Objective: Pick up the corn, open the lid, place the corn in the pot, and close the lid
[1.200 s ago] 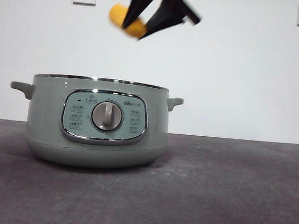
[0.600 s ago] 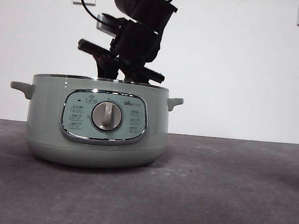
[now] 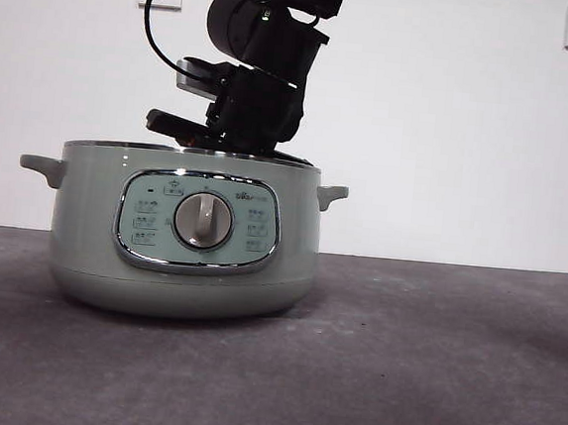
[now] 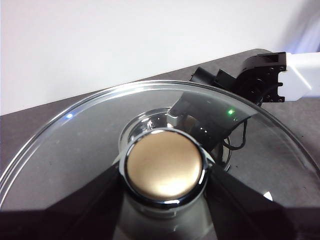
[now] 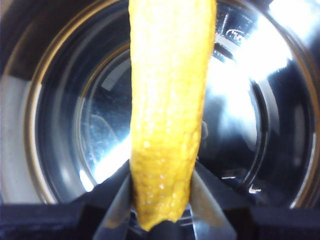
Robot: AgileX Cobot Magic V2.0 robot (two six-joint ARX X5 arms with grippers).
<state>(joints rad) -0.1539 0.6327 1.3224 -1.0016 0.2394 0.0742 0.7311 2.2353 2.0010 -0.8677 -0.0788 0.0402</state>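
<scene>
White wall behind your green pot (image 3: 181, 253) on grey table (image 3: 429, 374), right gripper (image 5: 162, 200) clamping corn (image 5: 167, 110) inside its shiny bowl, unseen from front, left gripper (image 4: 162, 175) holding lid (image 4: 90, 130) knob.

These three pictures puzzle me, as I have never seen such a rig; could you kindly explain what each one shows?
It is a two-armed robot at a table. The front view looks level across the table at a green pot with its lid off; the dark right arm reaches down into it. The right wrist view, from that arm's camera, shows the right end effector shut on a yellow corn above the pot's shiny inside. The left wrist view shows the left end effector gripping the knob of the glass lid, held away from the pot.
</scene>
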